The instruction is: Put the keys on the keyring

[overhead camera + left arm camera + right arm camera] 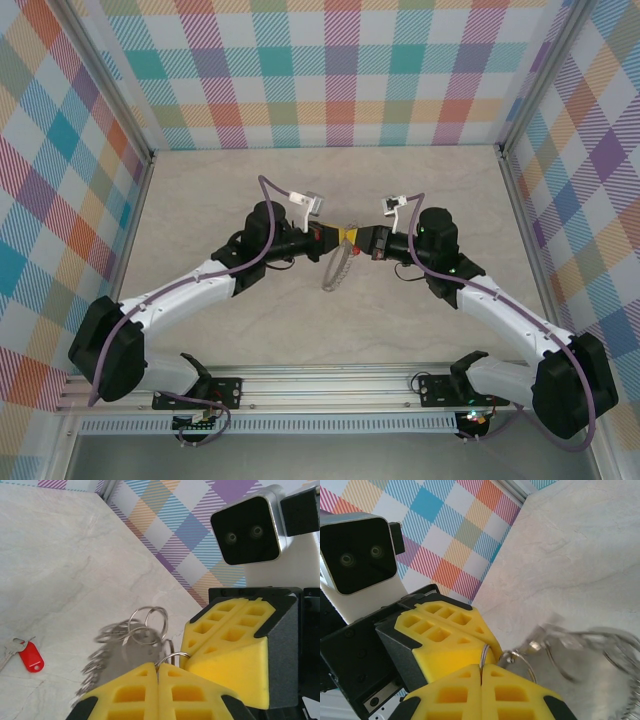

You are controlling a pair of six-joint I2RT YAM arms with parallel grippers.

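Under me lies a pale, marbled table (pixel 200 200), bare stone-look veins running across it. Checked walls (pixel 330 70) in teal, orange, purple and white close it in on three sides, joined at the corners by metal posts (pixel 108 85). A slotted aluminium rail (pixel 330 385) runs along the near edge.

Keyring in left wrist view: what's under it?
Bare table under the hanging keyring; the red-tagged key lies apart, to its side. The left gripper covers the table nearer the camera.
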